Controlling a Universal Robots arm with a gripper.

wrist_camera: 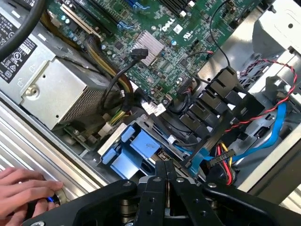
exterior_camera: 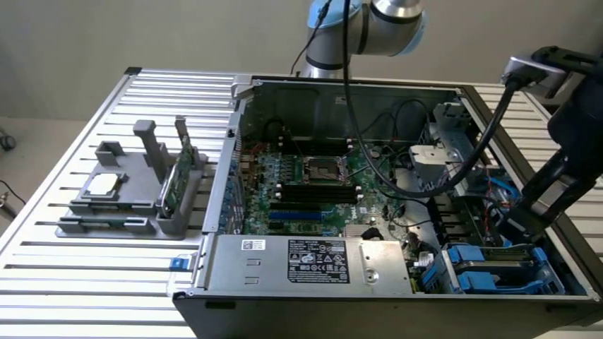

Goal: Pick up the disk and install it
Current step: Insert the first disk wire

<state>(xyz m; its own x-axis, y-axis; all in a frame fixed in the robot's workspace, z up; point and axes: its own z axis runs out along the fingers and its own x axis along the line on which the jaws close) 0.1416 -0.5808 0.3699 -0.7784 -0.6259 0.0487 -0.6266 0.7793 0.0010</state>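
Ribbed aluminium slats form the workbench (exterior_camera: 56,296) on which a black desktop computer case (exterior_camera: 282,85) lies on its side with its panel off, a plain beige floor (exterior_camera: 42,85) showing beyond the bench's far edge. The robot's black gripper (exterior_camera: 513,224) hangs inside the case at the exterior view's right, its two fingers pressed flat together and holding nothing. The wrist view shows the gripper (wrist_camera: 167,168) poised just above the drive bay (wrist_camera: 111,137).

The disk (exterior_camera: 476,265), a flat drive framed by a bright blue plastic carrier, lies in that bay in the case's near corner, beside the boxy silver power supply with its white-and-black label (exterior_camera: 311,261). In the wrist view the disk (wrist_camera: 138,148) shows mostly as blue plastic, its metal body largely hidden.

With the fingers empty and the carrier down in the bay, the work stands either before the pick-up or after the seating — the pictures do not settle which, nor whether the carrier is latched.

A person's hand (wrist_camera: 23,190) rests on the workbench by the case, fingertips at a small round fitting (wrist_camera: 57,197). On the exterior view's left, well apart from the gripper, a grey plastic fixture (exterior_camera: 123,212) holds a small square silver chip (exterior_camera: 104,185) and a thin green circuit card (exterior_camera: 179,176) standing on edge.
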